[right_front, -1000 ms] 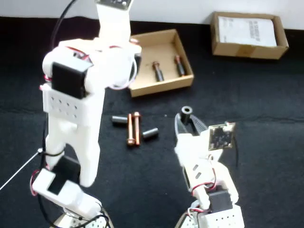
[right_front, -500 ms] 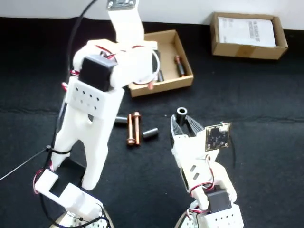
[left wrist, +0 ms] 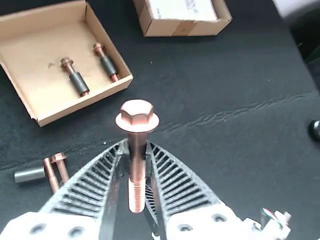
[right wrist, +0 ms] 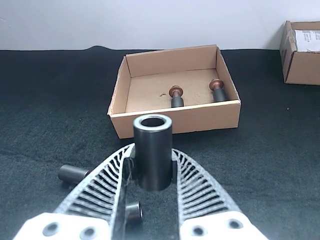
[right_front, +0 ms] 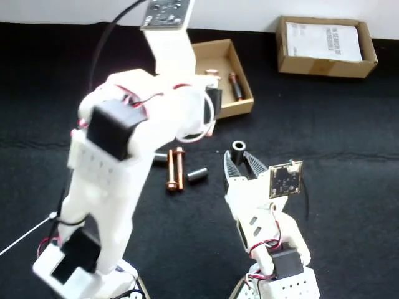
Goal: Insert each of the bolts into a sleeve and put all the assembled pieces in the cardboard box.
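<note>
The copper-coloured flanged hex bolt (left wrist: 137, 116) is clamped in the left gripper (left wrist: 135, 152). The gripper's ribbed fingers pinch the plain shank just below the flange, so the threaded end is free on the side away from the head. The dark grey steel cylindrical sleeve (right wrist: 152, 152) stands upright in the right gripper (right wrist: 152, 167), fingers closed on its wall and open bore facing up. In the high view it is held above the black cloth table (right_front: 349, 156), apart from the bolt.

The step in hand looks like mating the two. To do it well, I judge the right arm should hold the sleeve steady while the left brings the bolt over it, threaded end first. Shank and bore should be on one line before any push, since a tilted entry would likely catch threads on the rim. The fingers sit high on the shank and would probably meet the sleeve before the flange seats, so a late release seems needed.

Beside the right gripper, two loose copper bolts (right_front: 174, 168) lie side by side between two loose dark sleeves (right_front: 197, 175); they are best left undisturbed. Farther off, the open shallow cardboard box (right_front: 240, 107) holds two assembled pieces (right wrist: 176, 97). A second cardboard box (right_front: 312, 65) stands farthest.
</note>
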`<action>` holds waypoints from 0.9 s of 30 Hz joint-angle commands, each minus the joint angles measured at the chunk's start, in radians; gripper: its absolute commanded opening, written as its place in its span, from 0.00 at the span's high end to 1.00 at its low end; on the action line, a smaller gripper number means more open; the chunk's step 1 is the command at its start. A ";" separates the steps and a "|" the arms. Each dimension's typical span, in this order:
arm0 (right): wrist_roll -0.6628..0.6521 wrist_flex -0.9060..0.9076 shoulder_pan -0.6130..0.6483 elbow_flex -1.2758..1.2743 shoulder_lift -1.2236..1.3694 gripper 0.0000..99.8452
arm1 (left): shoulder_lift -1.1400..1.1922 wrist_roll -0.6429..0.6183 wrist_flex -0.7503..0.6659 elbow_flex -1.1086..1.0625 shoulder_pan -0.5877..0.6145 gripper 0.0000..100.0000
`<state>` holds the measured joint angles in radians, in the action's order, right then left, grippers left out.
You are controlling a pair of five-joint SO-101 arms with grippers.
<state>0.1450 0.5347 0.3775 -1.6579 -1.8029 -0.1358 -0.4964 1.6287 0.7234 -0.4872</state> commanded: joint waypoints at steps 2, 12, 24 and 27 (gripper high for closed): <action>0.009 -0.024 0.008 -0.056 -0.013 0.99 | -0.128 -0.006 0.037 0.005 -0.036 0.99; 0.009 -0.022 0.010 -0.070 -0.012 0.99 | -0.193 0.000 0.130 -0.048 -0.048 0.99; 0.009 -0.022 0.010 -0.105 -0.013 0.99 | -0.607 0.003 -0.242 -0.819 -0.047 0.99; 0.009 -0.022 0.010 -0.105 -0.013 0.99 | -0.719 0.055 -0.496 -1.061 -0.047 0.99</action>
<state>0.1450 0.5347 0.3790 -1.6579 -1.8029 -0.7480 -0.4872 1.3725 -0.1297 -0.5332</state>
